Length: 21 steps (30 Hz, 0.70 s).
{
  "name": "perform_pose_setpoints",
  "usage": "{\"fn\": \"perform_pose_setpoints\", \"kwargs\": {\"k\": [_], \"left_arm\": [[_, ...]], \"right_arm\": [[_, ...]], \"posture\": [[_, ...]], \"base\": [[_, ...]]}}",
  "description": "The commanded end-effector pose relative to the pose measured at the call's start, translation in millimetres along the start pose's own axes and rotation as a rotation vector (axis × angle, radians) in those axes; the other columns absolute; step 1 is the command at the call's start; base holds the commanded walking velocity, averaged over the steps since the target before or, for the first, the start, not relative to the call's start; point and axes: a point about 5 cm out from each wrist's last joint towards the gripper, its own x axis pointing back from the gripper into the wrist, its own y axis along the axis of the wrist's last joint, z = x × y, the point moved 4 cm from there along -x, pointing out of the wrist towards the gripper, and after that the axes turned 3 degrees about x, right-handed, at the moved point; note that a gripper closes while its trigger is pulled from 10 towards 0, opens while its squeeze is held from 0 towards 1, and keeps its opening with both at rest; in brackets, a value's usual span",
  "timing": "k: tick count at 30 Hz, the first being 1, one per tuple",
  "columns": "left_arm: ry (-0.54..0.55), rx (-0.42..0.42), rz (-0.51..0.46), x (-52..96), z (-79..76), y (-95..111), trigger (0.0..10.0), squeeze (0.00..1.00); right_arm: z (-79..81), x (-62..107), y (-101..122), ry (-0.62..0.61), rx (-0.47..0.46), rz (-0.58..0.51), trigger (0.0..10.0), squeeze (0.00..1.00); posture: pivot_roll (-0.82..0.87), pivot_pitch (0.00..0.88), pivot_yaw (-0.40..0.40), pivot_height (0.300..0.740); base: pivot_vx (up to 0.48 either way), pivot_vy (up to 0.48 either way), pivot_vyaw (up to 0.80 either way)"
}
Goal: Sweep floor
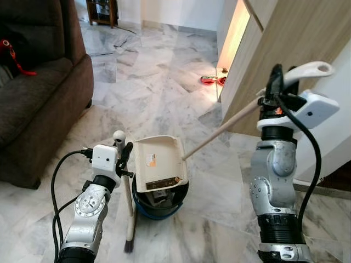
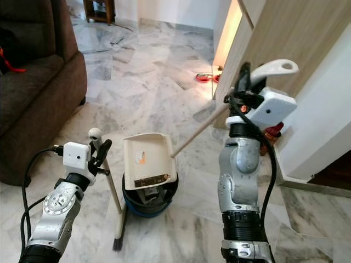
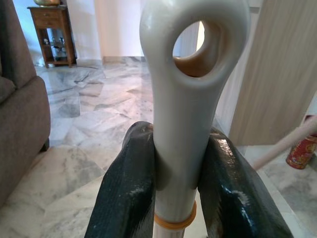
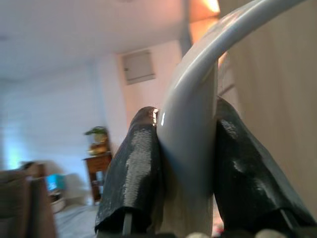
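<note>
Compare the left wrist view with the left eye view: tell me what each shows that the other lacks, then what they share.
Left wrist view alone: close up, the left gripper shut on the broom handle, its hanging hole, and an orange ring below the fingers.

Left eye view alone: the cream dustpan tipped over the blue bin, the broom's bristles on the floor, and the right gripper holding the dustpan's long handle.

Both: the brown sofa, marble floor, wooden side table, and the wood-panelled wall.
</note>
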Motion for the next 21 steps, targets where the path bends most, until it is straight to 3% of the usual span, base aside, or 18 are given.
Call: {"fn": "perform_pose_setpoints", "kwargs": {"k": [1,7,10,17,21], "left_arm": [[-0.037,0.006,-0.047,-3.9,-9.1,12,10.0,0.00],[-0.040,0.004,-0.049,-3.8,-9.4,13,10.0,0.00],[-0.042,0.004,-0.049,-3.6,-10.2,13,10.0,0.00],[-0.045,0.007,-0.046,-2.6,-11.6,12,10.0,0.00],[-0.042,0.009,-0.046,-2.4,-11.7,12,10.0,0.00]], "right_arm": [[28.4,4.1,21,0.089,-0.022,-0.099,10.0,0.00],[67.7,20.2,23,0.214,-0.070,-0.108,10.0,0.00],[79.3,24.7,25,0.265,-0.066,-0.121,10.0,0.00],[81.7,25.2,25,0.266,-0.072,-0.113,10.0,0.00],[70.8,18.1,28,0.203,-0.033,-0.126,10.0,0.00]], "posture": [[0.25,0.083,-0.130,0.740],[0.25,0.087,-0.130,0.740],[0.25,0.089,-0.131,0.740],[0.25,0.090,-0.133,0.740],[0.25,0.090,-0.135,0.740]], "base": [[0.000,0.000,0.00],[0.000,0.000,0.00],[0.000,0.000,0.00],[0.000,0.000,0.00],[0.000,0.000,0.00]]}}
